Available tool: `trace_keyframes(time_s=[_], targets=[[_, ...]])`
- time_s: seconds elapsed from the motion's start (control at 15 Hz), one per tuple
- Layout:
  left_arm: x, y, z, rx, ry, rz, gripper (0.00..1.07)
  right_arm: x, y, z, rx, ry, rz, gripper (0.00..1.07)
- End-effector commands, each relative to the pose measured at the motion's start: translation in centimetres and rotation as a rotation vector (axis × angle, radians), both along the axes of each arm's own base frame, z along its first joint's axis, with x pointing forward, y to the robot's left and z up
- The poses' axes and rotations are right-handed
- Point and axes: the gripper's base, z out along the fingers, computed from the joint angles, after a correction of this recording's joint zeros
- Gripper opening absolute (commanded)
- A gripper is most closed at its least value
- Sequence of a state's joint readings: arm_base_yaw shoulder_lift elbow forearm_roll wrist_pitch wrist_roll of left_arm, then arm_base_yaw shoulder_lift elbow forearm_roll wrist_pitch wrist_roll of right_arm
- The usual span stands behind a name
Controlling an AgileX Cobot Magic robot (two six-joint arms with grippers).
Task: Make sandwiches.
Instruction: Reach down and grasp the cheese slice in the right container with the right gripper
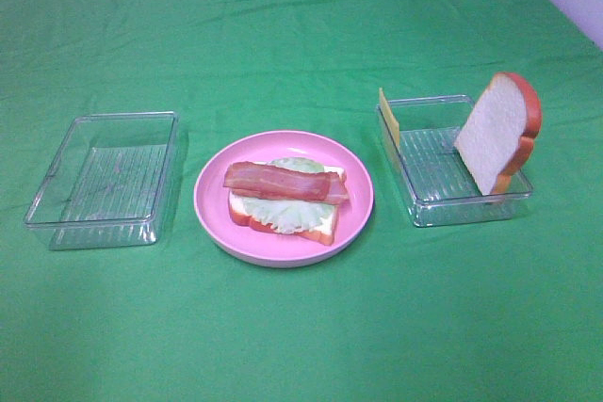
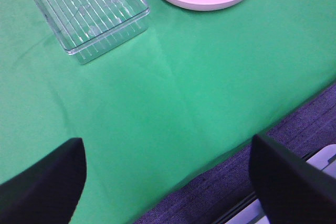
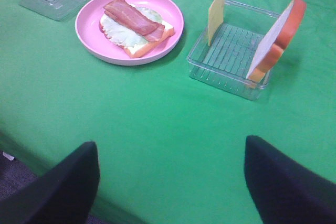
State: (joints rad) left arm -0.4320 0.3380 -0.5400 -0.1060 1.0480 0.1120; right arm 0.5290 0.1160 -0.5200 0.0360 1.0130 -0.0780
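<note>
On the round pink plate [image 1: 212, 200] lies the open sandwich [image 1: 283, 200]: a white bread slice with a pale green lettuce leaf [image 1: 283, 217] and reddish-brown bacon strips [image 1: 278, 181] on top. A second bread slice [image 1: 495, 129] leans upright against the right end of the right clear tray [image 1: 429, 206]. A thin yellow cheese slice [image 1: 388, 118] stands at that tray's other end. Neither gripper shows in the high view. My left gripper [image 2: 165, 145] hangs open over bare cloth near the table's front edge. My right gripper [image 3: 170, 145] is open too, well short of the plate [image 3: 89, 30] and tray [image 3: 220, 74].
An empty clear tray [image 1: 104, 181] sits left of the plate. Green cloth covers the whole table. In the left wrist view the cloth's front edge drops to a purple-grey floor [image 2: 236, 182].
</note>
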Motion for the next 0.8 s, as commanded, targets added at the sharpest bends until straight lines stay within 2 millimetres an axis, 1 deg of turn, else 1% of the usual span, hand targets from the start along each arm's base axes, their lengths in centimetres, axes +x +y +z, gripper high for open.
trace_keyframes(time_s=[0.07, 0.13, 0.27, 0.33, 0.4, 0.47, 0.53, 0.8], targets=[[-1.9, 0.9, -0.3, -0.050, -0.113, -0.004, 0.81, 1.8, 1.0, 1.1, 0.047, -0.017, -0.033, 0.72], [-2.5, 1.2, -0.6, -0.065, -0.134, -0.001, 0.81, 2.9, 1.6, 1.4, 0.092, 0.006, -0.068, 0.72], [-3.8, 1.8, -0.5, -0.109, -0.213, 0.006, 0.81, 5.1, 2.9, 1.6, 0.166, 0.060, -0.133, 0.72], [-4.4, 2.1, -0.5, -0.126, -0.250, 0.014, 0.81, 6.5, 3.6, 1.5, 0.177, 0.089, -0.154, 0.71], [-4.9, 2.5, -0.5, -0.145, -0.288, 0.025, 0.81, 7.8, 4.4, 1.7, 0.161, 0.124, -0.164, 0.68], [-4.9, 2.6, -0.5, -0.143, -0.291, 0.045, 0.81, 9.2, 5.2, 2.1, 0.136, 0.161, -0.168, 0.65], [-4.8, 2.6, -0.5, -0.142, -0.286, 0.051, 0.81, 11.3, 6.5, 2.9, 0.103, 0.201, -0.173, 0.65], [-4.8, 2.6, -0.5, -0.142, -0.287, 0.051, 0.81, 17.6, 10.1, 4.7, -0.015, 0.351, -0.192, 0.65]])
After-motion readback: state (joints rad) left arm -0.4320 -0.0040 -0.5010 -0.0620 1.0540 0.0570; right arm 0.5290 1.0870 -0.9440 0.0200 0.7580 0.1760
